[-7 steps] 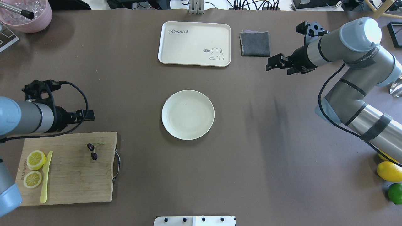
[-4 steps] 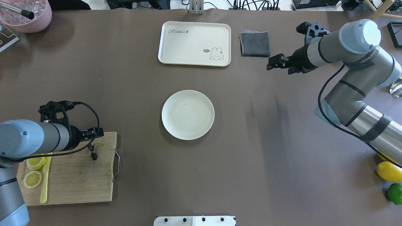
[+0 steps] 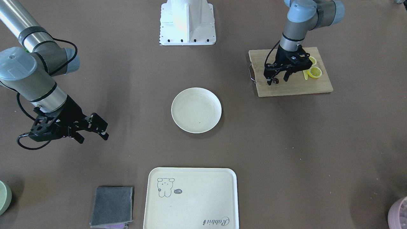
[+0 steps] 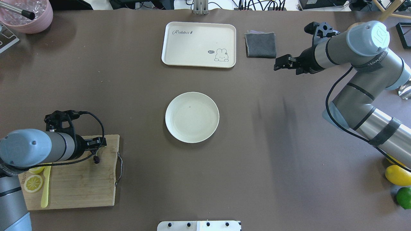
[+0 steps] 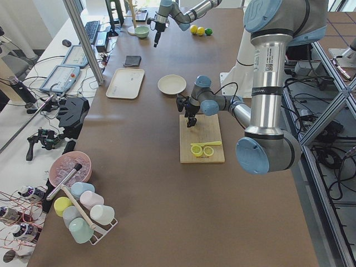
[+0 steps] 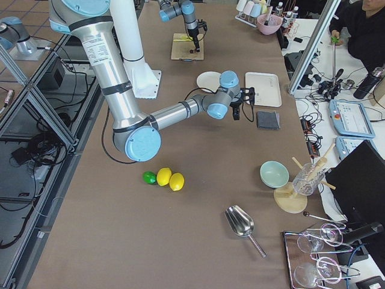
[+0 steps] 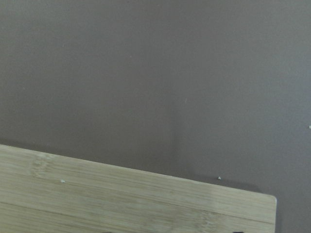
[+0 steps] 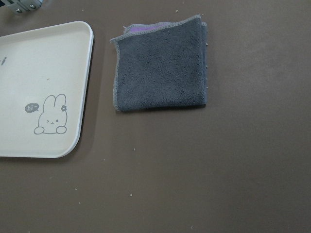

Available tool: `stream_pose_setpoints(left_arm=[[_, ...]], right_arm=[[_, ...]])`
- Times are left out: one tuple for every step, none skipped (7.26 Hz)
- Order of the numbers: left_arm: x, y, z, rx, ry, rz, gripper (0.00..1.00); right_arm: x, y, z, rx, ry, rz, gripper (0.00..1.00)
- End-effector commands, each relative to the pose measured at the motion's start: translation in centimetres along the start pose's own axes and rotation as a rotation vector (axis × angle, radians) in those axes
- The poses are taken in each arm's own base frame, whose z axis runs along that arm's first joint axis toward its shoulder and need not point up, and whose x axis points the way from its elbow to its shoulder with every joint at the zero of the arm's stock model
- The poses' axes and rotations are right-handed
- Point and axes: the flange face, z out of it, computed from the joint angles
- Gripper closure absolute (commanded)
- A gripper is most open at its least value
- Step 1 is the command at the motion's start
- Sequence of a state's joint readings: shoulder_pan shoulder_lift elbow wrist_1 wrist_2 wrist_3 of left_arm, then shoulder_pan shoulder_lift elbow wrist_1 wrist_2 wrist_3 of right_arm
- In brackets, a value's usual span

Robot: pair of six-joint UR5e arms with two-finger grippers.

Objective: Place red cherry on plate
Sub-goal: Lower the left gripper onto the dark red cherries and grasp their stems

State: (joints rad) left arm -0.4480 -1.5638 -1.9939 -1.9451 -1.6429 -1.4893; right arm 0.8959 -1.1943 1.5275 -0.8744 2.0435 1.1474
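The red cherry (image 3: 276, 81) lies on the wooden cutting board (image 3: 299, 87); in the overhead view one dark cherry (image 4: 96, 159) shows just below my wrist. My left gripper (image 3: 278, 80) is open and low over the board (image 4: 80, 183), with a finger on each side of the cherry. I cannot tell whether it touches. The left wrist view shows only the board's edge (image 7: 121, 194) and table. The cream plate (image 4: 192, 117) sits bare mid-table, well to the right of the board. My right gripper (image 4: 278, 64) hangs open near the grey cloth (image 4: 260, 45), holding nothing.
Two lemon slices (image 4: 33, 183) and a yellow-green knife (image 4: 45, 192) lie on the board's left part. A cream rabbit tray (image 4: 199, 44) sits at the far middle, a pink bowl (image 4: 27, 14) far left, a lemon (image 4: 398, 175) and lime (image 4: 404, 197) near right.
My left arm has swung from beyond the board down onto its top right corner, over the cherry. The right arm has barely shifted.
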Motion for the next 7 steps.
stream_pose_setpoints(left_arm=[[-0.8,0.5,0.3,-0.009,-0.015,0.005,0.26],[-0.8,0.6,0.3,-0.012,-0.015,0.005,0.44],[-0.7,0.6,0.1,-0.015,-0.012,0.005,0.83],[-0.5,0.7,-0.3,-0.019,-0.003,0.006,1.00],[-0.2,0.7,-0.8,-0.018,0.010,0.007,1.00],[0.2,0.4,-1.9,-0.015,0.028,0.003,1.00],[0.2,0.4,-2.0,-0.014,0.031,0.000,1.00]], right_arm=[[0.3,0.0,0.0,0.007,0.007,0.002,0.00],[0.2,0.0,-0.1,0.013,0.006,0.000,0.00],[0.0,0.0,-0.5,0.018,0.001,-0.003,0.00],[0.1,0.1,-0.7,0.017,-0.001,-0.003,0.00],[0.1,0.1,-0.7,0.017,-0.001,-0.003,0.00],[0.1,0.1,-0.7,0.017,-0.001,-0.003,0.00],[0.5,0.3,-0.6,0.016,0.004,-0.001,0.00]])
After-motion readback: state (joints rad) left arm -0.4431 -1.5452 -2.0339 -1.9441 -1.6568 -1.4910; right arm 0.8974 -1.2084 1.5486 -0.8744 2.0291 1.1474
